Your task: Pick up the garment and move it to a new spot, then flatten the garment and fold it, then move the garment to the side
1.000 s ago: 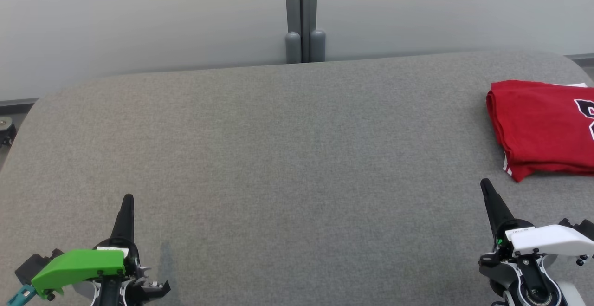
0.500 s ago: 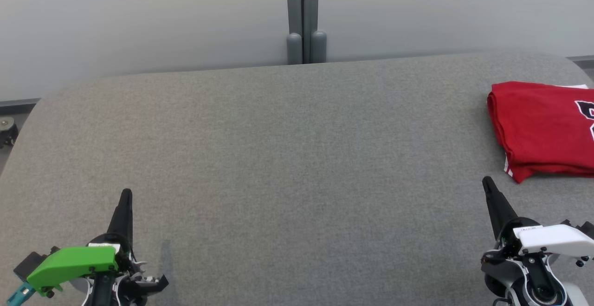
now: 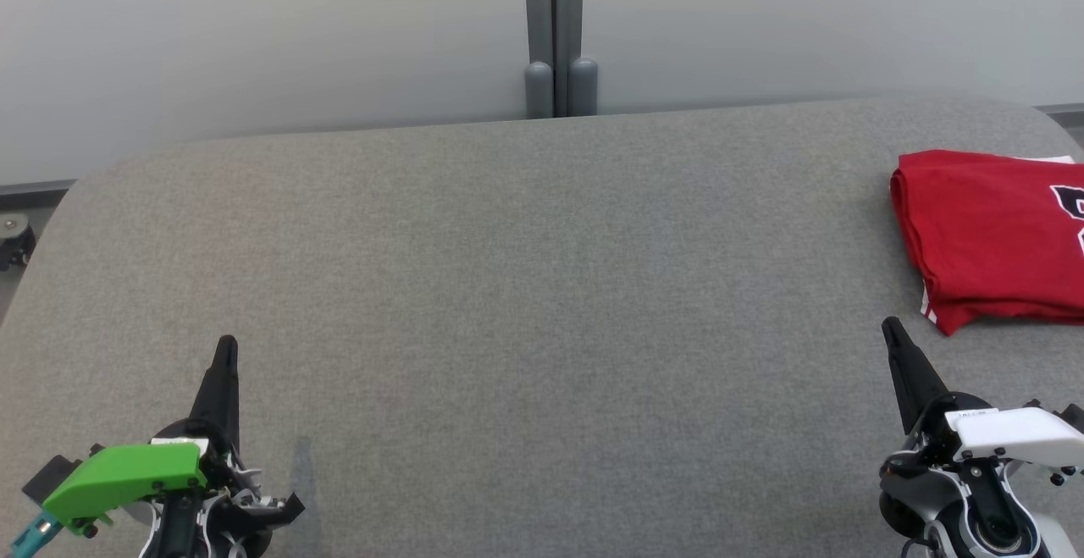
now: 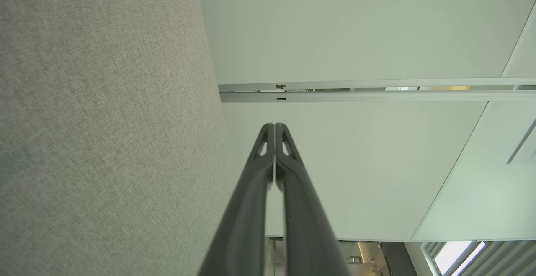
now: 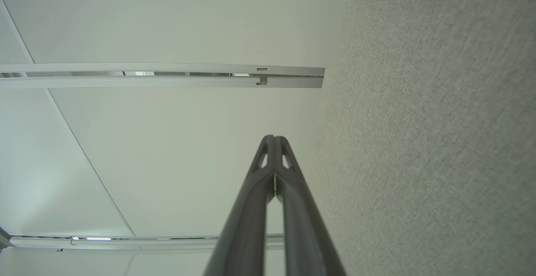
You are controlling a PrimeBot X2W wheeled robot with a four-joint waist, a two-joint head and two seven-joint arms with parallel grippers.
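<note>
At the 3 o'clock edge of the grey desk [image 3: 542, 287], in the head view, the red garment [image 3: 991, 236] is found lying as a compact folded packet. A black-and-white print is partly shown on it, and its far right part is cut off by the frame.

The picking up, the flattening and the folding are judged to be done. The move to the side is judged done as well, or very nearly so, since the packet is set well apart from the middle of the desk. Little is thought to be left beyond a last check of the placement.

The left pincer [image 3: 225, 353] is seen at 7 o'clock and the right pincer [image 3: 889, 329] at 5 o'clock. Each is shown with its two dark fingers pressed together and nothing clamped between them; the same meeting tips are shown in both wrist views. The right pincer is placed near the garment's nearest corner but apart from it.

By count, one garment, one desk and two pincers with two fingers each are seen, and two grey posts are seen side by side at 12 o'clock against the pale wall.
</note>
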